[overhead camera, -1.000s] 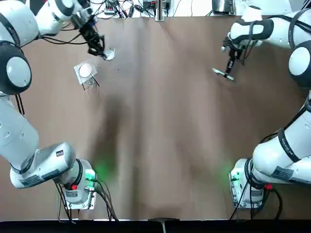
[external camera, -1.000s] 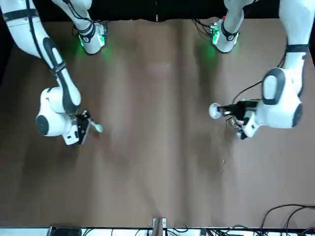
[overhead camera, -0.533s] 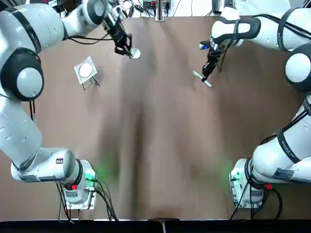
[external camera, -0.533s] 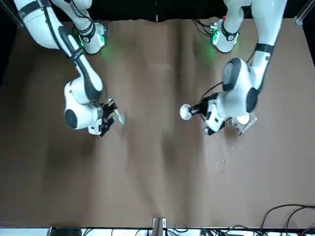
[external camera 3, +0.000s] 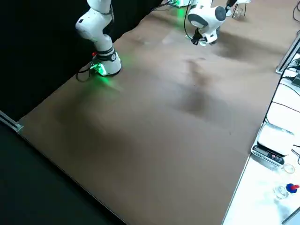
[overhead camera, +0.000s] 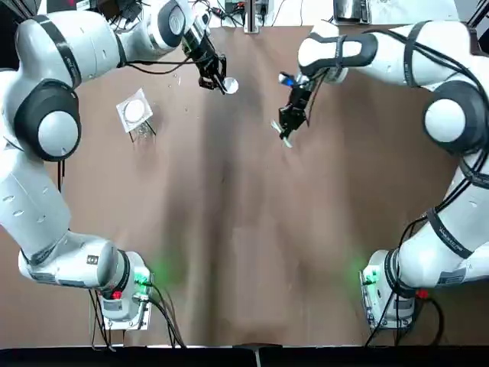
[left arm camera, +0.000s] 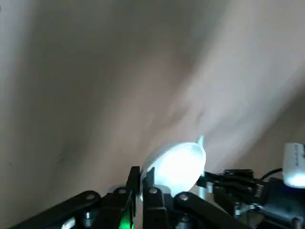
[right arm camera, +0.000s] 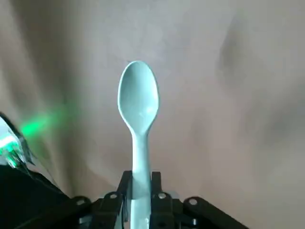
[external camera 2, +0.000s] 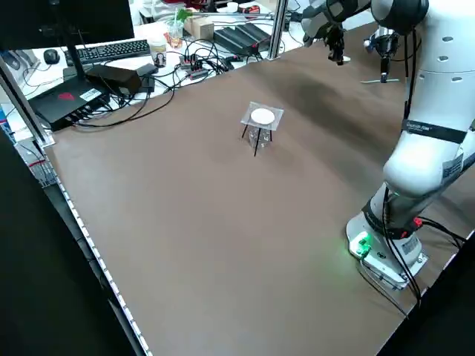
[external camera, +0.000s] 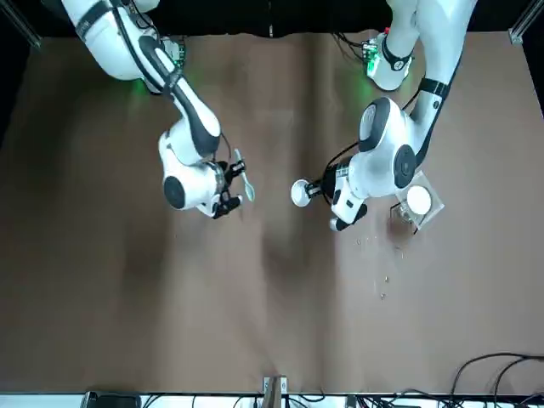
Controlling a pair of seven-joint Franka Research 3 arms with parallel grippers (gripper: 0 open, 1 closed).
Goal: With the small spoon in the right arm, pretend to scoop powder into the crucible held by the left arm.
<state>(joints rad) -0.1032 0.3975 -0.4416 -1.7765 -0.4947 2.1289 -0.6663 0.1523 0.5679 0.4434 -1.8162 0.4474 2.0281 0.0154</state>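
at the approach step above the far surface (overhead camera: 244, 229): left fingers (overhead camera: 217, 79) clamped on the crucible (overhead camera: 230, 86), right fingers (overhead camera: 289, 120) pinching the small spoon (overhead camera: 282, 134), the two near but apart; next, likely, bringing the spoon bowl over the crucible's mouth and tipping.

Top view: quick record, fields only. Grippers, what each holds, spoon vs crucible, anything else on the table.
left gripper: shut on crucible, far side, just left of centre
right gripper: shut on spoon, far side, just right of centre
spoon vs crucible: apart, not touching; spoon to the robot's right of the crucible
other: white-topped stand on table, robot's left, untouched
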